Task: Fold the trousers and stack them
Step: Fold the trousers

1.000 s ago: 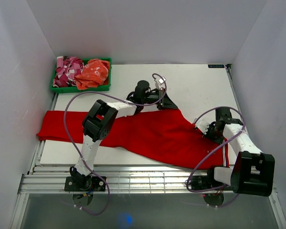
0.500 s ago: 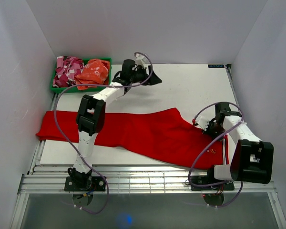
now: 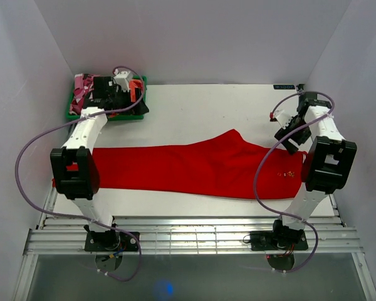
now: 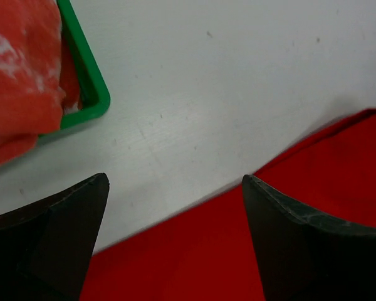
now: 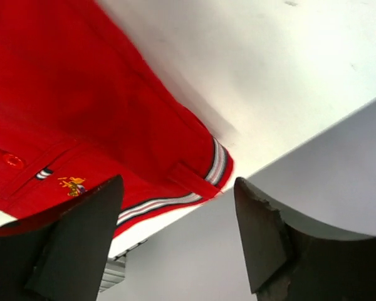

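1. Within the last second both arms drew back from the trousers (image 3: 194, 169). The left claw (image 4: 175, 179) swung away from the cloth's middle toward the green bin (image 3: 103, 117); the right claw (image 5: 178, 180) lifted off the waist end.
2. Both claws were spread wide and held nothing.
3. The cloth, which had sagged over the near edge of the desk (image 3: 238, 106), now lay flatter. Likely the spreading was finished and no fold had been started.
4. The trousers were bright red and stretched in one long band between the two claws. The legs ran out past the left claw, and the striped waistband lay under the right claw.
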Controlling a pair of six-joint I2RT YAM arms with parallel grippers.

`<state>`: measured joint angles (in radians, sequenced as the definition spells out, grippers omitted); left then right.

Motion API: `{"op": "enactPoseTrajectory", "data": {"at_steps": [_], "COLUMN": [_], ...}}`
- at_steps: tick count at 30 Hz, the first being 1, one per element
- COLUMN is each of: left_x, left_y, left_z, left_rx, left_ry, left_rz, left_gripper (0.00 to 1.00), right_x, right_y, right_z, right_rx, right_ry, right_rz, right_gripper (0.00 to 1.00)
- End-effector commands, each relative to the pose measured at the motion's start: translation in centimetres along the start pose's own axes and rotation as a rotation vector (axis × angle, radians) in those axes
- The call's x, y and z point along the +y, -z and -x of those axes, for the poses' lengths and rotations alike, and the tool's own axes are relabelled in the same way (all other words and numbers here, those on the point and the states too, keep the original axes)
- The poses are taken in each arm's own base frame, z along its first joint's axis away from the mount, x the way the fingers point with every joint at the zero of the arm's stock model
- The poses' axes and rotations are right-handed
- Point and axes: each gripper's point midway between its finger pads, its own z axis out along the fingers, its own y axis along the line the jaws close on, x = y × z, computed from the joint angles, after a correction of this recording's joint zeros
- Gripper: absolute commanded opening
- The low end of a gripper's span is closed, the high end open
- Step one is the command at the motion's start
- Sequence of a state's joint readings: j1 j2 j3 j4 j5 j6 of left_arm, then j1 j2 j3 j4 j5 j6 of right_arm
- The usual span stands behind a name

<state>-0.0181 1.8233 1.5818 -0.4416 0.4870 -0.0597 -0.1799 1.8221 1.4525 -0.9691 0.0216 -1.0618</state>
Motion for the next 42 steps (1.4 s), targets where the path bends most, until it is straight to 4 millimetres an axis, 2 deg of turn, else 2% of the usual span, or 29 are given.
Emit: {"op": "enactPoseTrajectory", "data": {"at_steps": [1,2,3,4,5,6,7,8,9,11,13,16,17,19,20,22,23,24,25,27,28,30,32,34,35,37,38,39,42], "left_x": [-2.4,-2.2,-1.9,-2.0,-2.2,-2.6,-2.9,-4.1,-4.9,-5.9,-6.6,-5.6,-5.0,-4.1,-2.3,-1.1,0.6,1.5,2.4,4.6,5.2,6.2,6.6,6.9,7.1,7.8,8.0,8.2,8.6], "left_y": [3.9,4.5,5.3,5.7,6.0,6.4,6.8,7.0,7.5,7.8,8.0,7.9,8.0,8.3,8.8,9.6,10.2,10.5,10.8,11.3,11.4,11.5,11.3,10.9,10.7,10.0,9.8,9.5,9.5], "left_z": [-6.7,-7.6,-8.2,-10.3,-11.0,-11.4,-12.7,-13.2,-13.5,-14.4,-15.4,-17.2,-18.0,-18.7,-18.8,-19.3,-19.3,-19.1,-19.0,-19.2,-19.3,-19.8,-20.3,-21.0,-21.4,-22.6,-23.3,-23.7,-25.5], "left_rx": [0.21,0.231,0.242,0.294,0.311,0.317,0.348,0.35,0.349,0.362,0.393,0.446,0.463,0.486,0.488,0.503,0.486,0.476,0.469,0.476,0.484,0.496,0.501,0.503,0.505,0.526,0.542,0.551,0.608], "left_ry": [-0.152,-0.147,-0.145,-0.124,-0.123,-0.129,-0.119,-0.117,-0.123,-0.112,-0.079,-0.049,-0.028,0.028,0.095,0.189,0.247,0.263,0.27,0.263,0.257,0.25,0.251,0.263,0.27,0.305,0.32,0.332,0.372], "left_rz": [-0.023,-0.01,0.004,-0.008,-0.018,-0.038,-0.063,-0.136,-0.171,-0.231,-0.28,-0.232,-0.206,-0.178,-0.151,-0.141,-0.114,-0.097,-0.078,-0.014,0.007,0.037,0.044,0.055,0.059,0.079,0.089,0.093,0.12], "left_gripper": [0.97,0.95,0.94,0.93,0.92,0.92,0.91,0.88,0.86,0.83,0.81,0.79,0.79,0.79,0.79,0.8,0.8,0.8,0.8,0.81,0.81,0.81,0.81,0.81,0.81,0.81,0.81,0.8,0.77], "right_x": [0.1,0.2,0.7,1.6,2.5,3.6,4.9,7.4,8.8,12.5,14.3,15.2,15.2,14.7,14.4,14.4,13.8,12.8,11.7,9.3,8.0,5.8,4.7,4.3,4.7,4.7,5.5,5.3,5.7], "right_y": [3.6,4.2,4.7,5.8,5.9,6.2,6.7,5.8,5.6,4.9,4.2,3.0,3.1,1.7,0.8,-2.4,-4.1,-5.8,-7.9,-10.5,-10.8,-11.0,-11.0,-10.1,-9.7,-8.0,-7.1,-6.0,-3.6], "right_z": [1.4,1.9,3.0,3.6,4.2,5.3,6.2,6.5,6.8,8.1,9.5,12.2,13.5,14.9,15.2,14.8,13.8,13.4,11.9,8.9,8.0,5.7,3.5,2.4,1.9,2.4,2.7,3.2,3.8], "right_rx": [-0.036,-0.054,-0.106,-0.128,-0.158,-0.215,-0.249,-0.263,-0.266,-0.317,-0.342,-0.411,-0.468,-0.467,-0.463,-0.402,-0.357,-0.351,-0.308,-0.23,-0.215,-0.179,-0.112,-0.085,-0.069,-0.097,-0.106,-0.124,-0.144], "right_ry": [-0.06,-0.086,-0.1,-0.115,-0.156,-0.168,-0.146,-0.13,-0.111,-0.09,-0.095,-0.138,-0.156,-0.228,-0.246,-0.287,-0.308,-0.317,-0.371,-0.42,-0.432,-0.446,-0.394,-0.368,-0.357,-0.339,-0.347,-0.348,-0.357], "right_rz": [0.058,0.067,0.104,0.158,0.195,0.241,0.264,0.347,0.382,0.5,0.564,0.657,0.695,0.748,0.756,0.781,0.748,0.709,0.694,0.631,0.596,0.526,0.453,0.414,0.415,0.413,0.453,0.452,0.48], "right_gripper": [0.81,0.82,0.78,0.74,0.69,0.58,0.54,0.43,0.39,0.34,0.34,0.34,0.34,0.33,0.32,0.31,0.31,0.31,0.31,0.31,0.31,0.32,0.34,0.37,0.42,0.5,0.63,0.68,0.74]}}
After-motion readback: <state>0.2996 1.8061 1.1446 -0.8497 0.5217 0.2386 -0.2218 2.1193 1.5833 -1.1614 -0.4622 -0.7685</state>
